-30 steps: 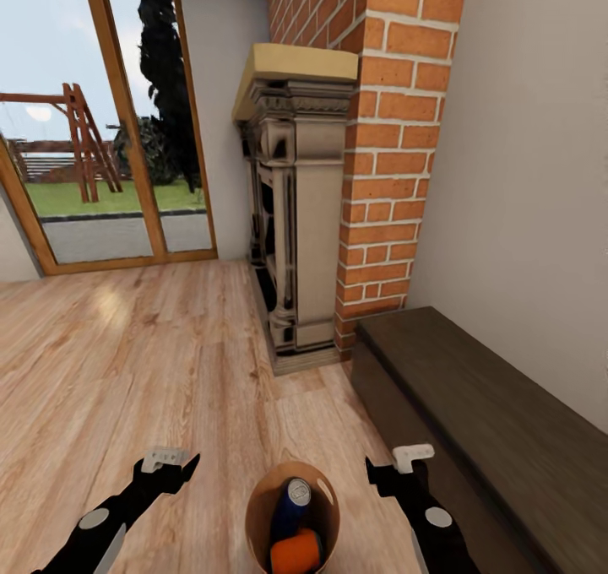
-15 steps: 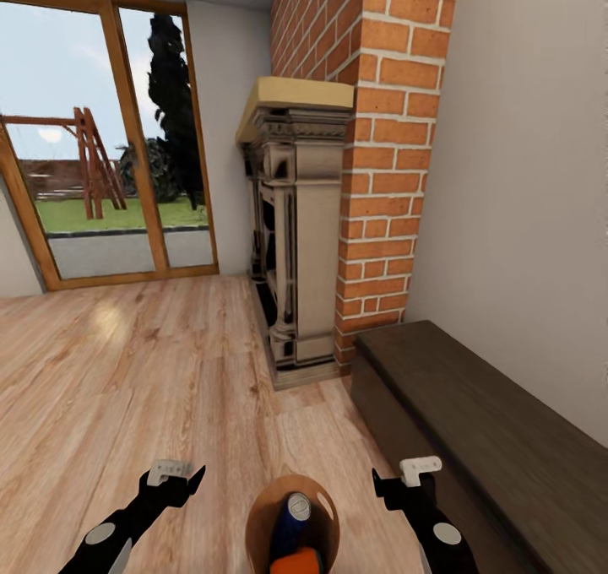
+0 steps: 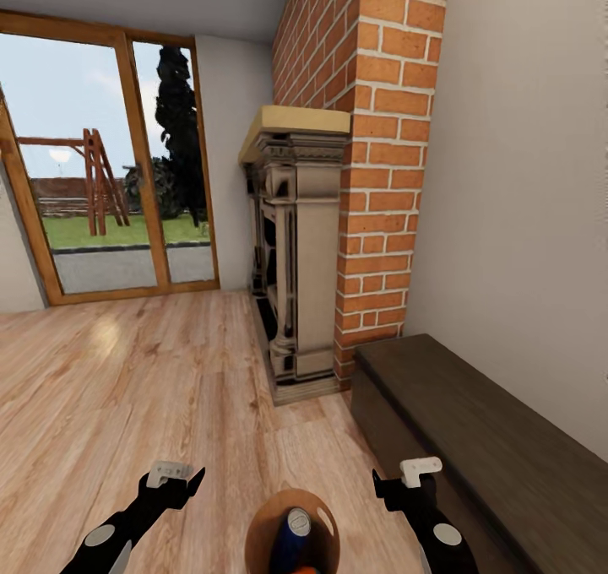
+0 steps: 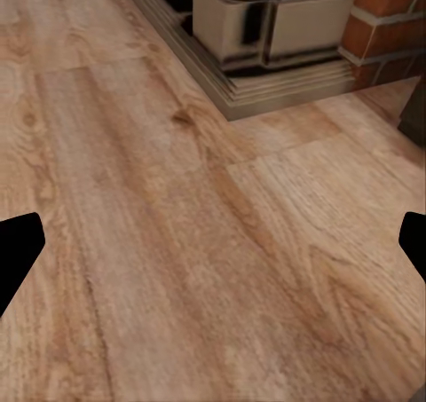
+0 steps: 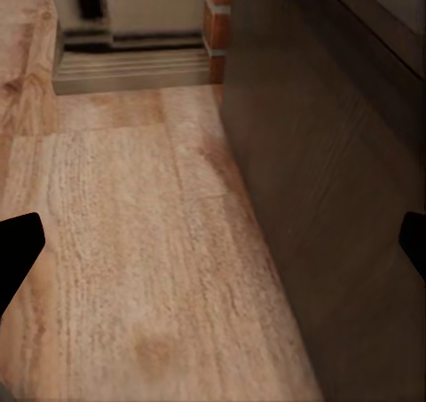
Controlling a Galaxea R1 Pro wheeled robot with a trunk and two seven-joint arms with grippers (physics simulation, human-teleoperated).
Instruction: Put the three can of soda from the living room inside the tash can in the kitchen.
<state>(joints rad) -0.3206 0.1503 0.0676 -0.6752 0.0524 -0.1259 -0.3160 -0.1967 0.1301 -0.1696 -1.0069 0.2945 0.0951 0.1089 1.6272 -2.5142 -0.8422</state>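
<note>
The dark blue soda can [image 3: 290,536] stood in a brown basket [image 3: 263,523] between the left end effector [image 3: 179,479] and right end effector [image 3: 399,481], both spread wide, holding nothing, above the wooden floor [image 3: 127,371].

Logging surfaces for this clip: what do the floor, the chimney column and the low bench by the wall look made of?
Floor: pale wood planks, visible grain and knots, slight sheen near the window. Chimney column: red-orange brick with light mortar joints, matte. Bench: dark brown, probably stained wood, with faint streaks along its top.
</note>
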